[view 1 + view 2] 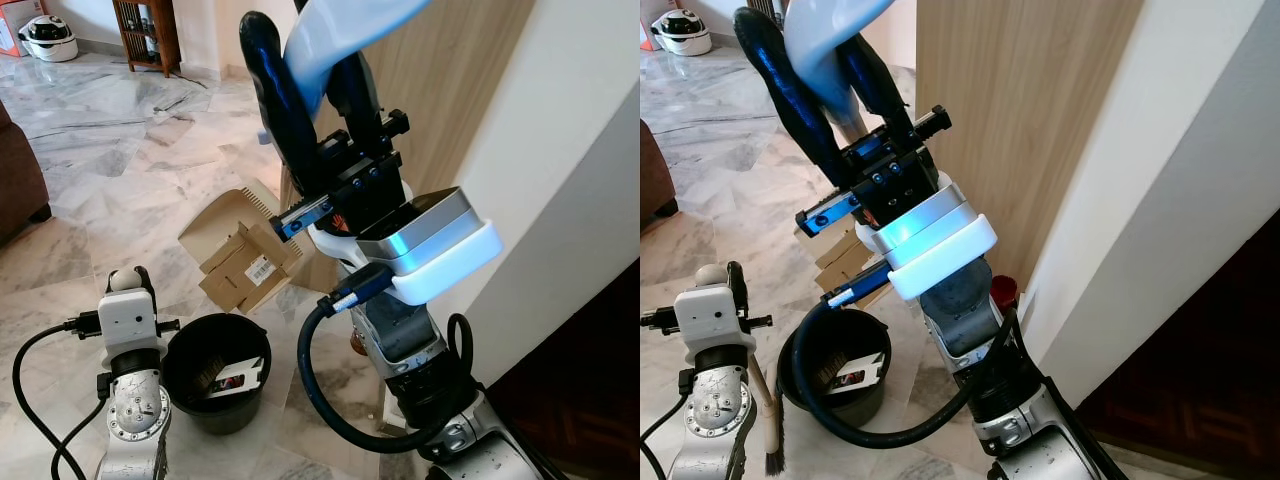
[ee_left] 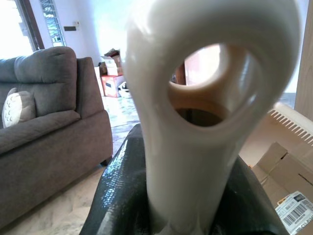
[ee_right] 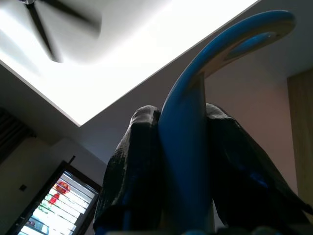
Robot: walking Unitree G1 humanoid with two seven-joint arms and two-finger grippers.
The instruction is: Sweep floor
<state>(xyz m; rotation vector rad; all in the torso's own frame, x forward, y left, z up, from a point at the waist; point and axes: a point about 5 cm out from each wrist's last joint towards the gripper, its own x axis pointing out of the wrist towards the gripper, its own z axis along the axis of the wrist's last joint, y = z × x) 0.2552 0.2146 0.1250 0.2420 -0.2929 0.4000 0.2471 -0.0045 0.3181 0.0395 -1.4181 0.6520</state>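
While clamped in the right gripper (image 1: 310, 75), pale curved dustpan handle (image 1: 335, 35)

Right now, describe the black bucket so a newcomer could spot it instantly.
Start at the tall wood-panelled wall and drop to the marble floor in front of it. The black bucket stands there between the robot's two arms, just below a tan dustpan loaded with cardboard. It is round, black and open-topped.
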